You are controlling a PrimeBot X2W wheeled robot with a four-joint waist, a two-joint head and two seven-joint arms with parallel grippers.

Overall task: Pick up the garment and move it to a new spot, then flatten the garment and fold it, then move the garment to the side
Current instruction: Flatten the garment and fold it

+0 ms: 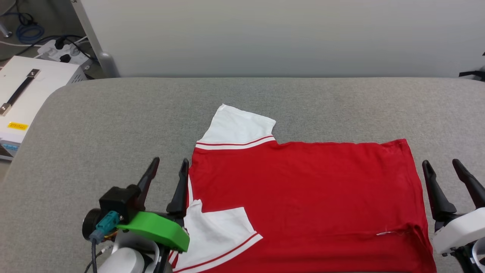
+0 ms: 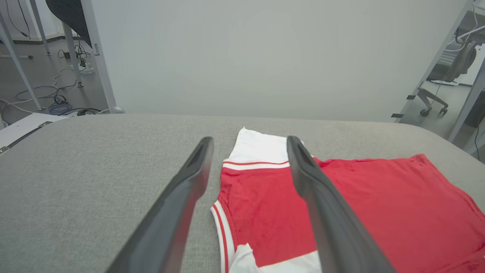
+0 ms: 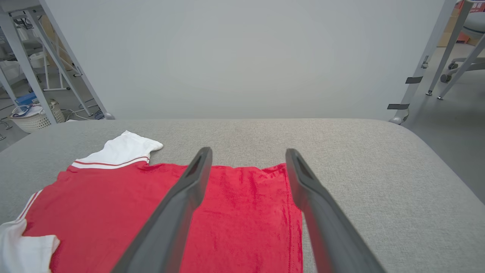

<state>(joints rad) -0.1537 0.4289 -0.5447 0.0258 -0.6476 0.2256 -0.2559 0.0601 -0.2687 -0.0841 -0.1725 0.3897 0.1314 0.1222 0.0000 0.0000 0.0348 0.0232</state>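
One garment (image 1: 303, 189), one grey table (image 1: 113, 113) and one white box (image 1: 22, 94) are counted, also the left gripper (image 1: 170, 161) and the right gripper (image 1: 440, 162).

A wide table (image 1: 113, 125) padded in grey woven cloth, rounded at the corners, takes up most of the room in front of me. Behind its far edge rises a plain pale partition (image 1: 265, 34) on a metal post (image 1: 91, 38). Beside the table's left end sits a white case (image 1: 26, 94) with a black strap handle on its lid and a small yellow label. Past it, a white power strip (image 1: 62, 51) holds black plugs, near a coil of blue cable (image 1: 26, 33). A white slatted basket (image 3: 34, 115) stands among metal frame legs, and the wheeled base of an office chair (image 2: 432, 101) shows beyond the table's other end.
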